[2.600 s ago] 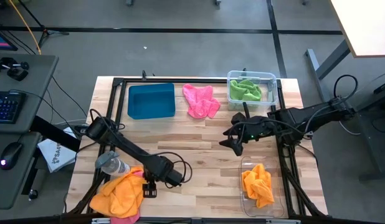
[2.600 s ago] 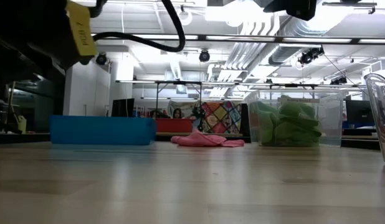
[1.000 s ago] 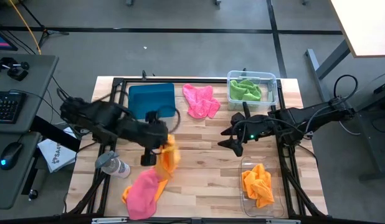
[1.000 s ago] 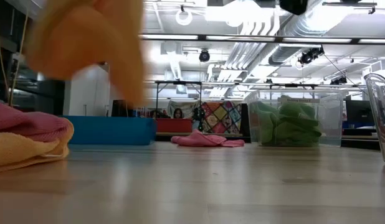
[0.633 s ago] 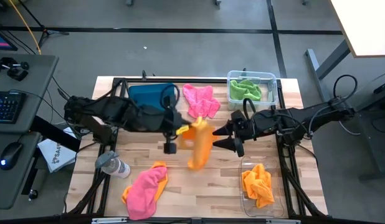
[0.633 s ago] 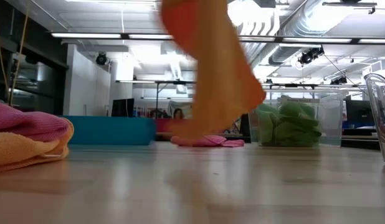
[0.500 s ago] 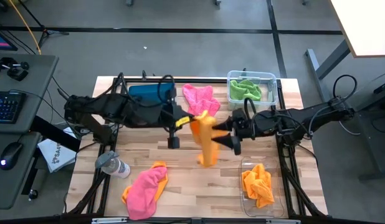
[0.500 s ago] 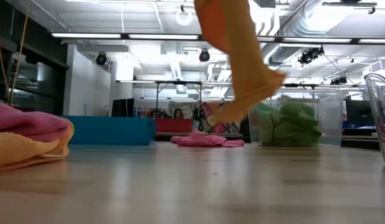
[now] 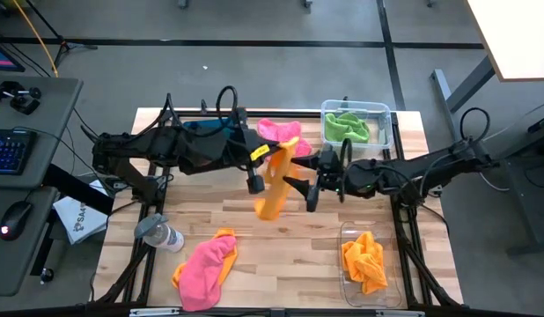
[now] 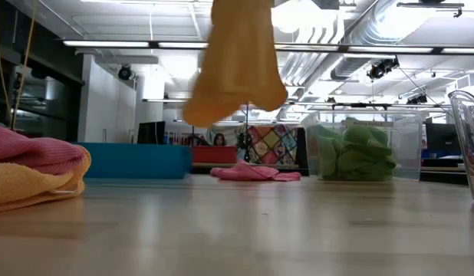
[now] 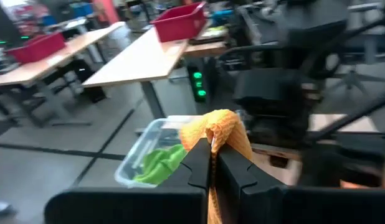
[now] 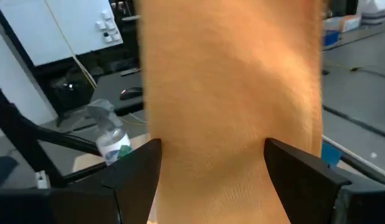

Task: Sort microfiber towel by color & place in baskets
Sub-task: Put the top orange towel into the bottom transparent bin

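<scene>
Orange microfiber towel hangs in the air above the middle of the worktop, pinched by its top edge in the left end effector, whose fingers are together on the cloth so that the rest drapes free. The right end effector faces it with fingers apart just short of the hanging cloth, a position that suggests a handover. That arm stands nearer the clear bin already holding an orange towel.

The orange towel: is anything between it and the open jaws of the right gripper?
Nothing visible. The orange towel hangs from the shut left gripper, directly before the right gripper, whose jaws stand open beside it.
</scene>
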Robot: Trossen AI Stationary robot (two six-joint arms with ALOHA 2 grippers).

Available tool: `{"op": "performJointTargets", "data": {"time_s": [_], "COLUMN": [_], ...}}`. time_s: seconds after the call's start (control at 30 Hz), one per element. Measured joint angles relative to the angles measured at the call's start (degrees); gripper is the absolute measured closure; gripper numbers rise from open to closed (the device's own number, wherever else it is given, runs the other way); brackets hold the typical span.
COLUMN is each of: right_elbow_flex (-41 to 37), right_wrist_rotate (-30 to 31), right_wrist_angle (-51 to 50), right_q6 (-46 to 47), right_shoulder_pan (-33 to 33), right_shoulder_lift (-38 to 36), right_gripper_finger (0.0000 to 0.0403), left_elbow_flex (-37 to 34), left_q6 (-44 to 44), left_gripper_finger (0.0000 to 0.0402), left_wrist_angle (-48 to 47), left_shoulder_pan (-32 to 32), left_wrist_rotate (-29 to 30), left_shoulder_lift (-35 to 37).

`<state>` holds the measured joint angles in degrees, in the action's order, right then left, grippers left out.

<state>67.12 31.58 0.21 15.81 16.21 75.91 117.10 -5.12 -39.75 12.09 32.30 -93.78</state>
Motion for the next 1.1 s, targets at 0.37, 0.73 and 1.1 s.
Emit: {"op": "performJointTargets", "data": {"time_s": [0.37, 0.73, 1.1], "right_elbow_flex": [19.0, 32.7, 34.5], "right_wrist_rotate": [18.9, 39.5, 41.9], "right_wrist_angle": [-5.6, -10.7, -10.8], "right_q6": [-13.0, -16.2, -17.3], "right_shoulder_pan": [2.0, 3.4, 4.5], "right_shoulder_lift": [14.4, 23.8, 24.2], "right_gripper_finger": [0.0124, 0.0124, 0.0328], "left_elbow_flex": [0.0, 0.0, 0.0], "left_q6": [2.0, 2.0, 3.4], "left_gripper_finger": [0.0401, 0.0401, 0.0401], "left_wrist_angle": [4.2, 12.2, 13.3], "left_shoulder_pan": [-0.8, 2.9, 7.4], "left_wrist_rotate": [5.9, 5.9, 4.1], "left_shoulder_lift": [0.0, 0.0, 0.3]}}
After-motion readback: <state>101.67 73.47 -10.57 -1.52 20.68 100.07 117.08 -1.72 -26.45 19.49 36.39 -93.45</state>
